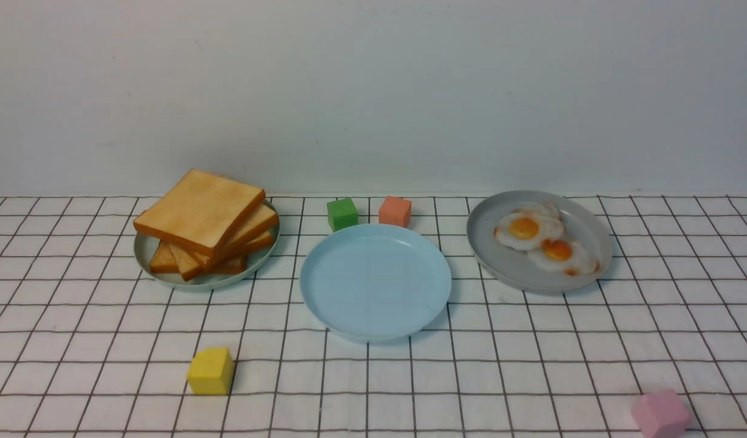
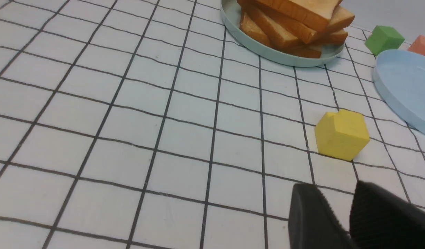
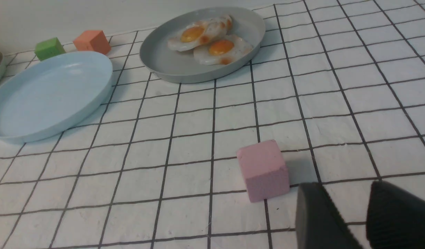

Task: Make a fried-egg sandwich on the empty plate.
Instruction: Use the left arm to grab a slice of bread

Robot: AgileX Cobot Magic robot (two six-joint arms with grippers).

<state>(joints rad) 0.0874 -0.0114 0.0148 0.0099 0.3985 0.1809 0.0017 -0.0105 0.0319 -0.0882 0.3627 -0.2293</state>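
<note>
Checked cloth covers the table. At its middle lies the light blue plate, with nothing on it. To its left a pale green plate carries a stack of toast slices. To its right a grey plate holds two overlapping fried eggs. A green cube and an orange cube stand just behind the blue plate. A yellow cube sits front left and a pink cube front right. The left gripper and right gripper hang low over the cloth, fingers narrowly parted, gripping nothing.
</note>
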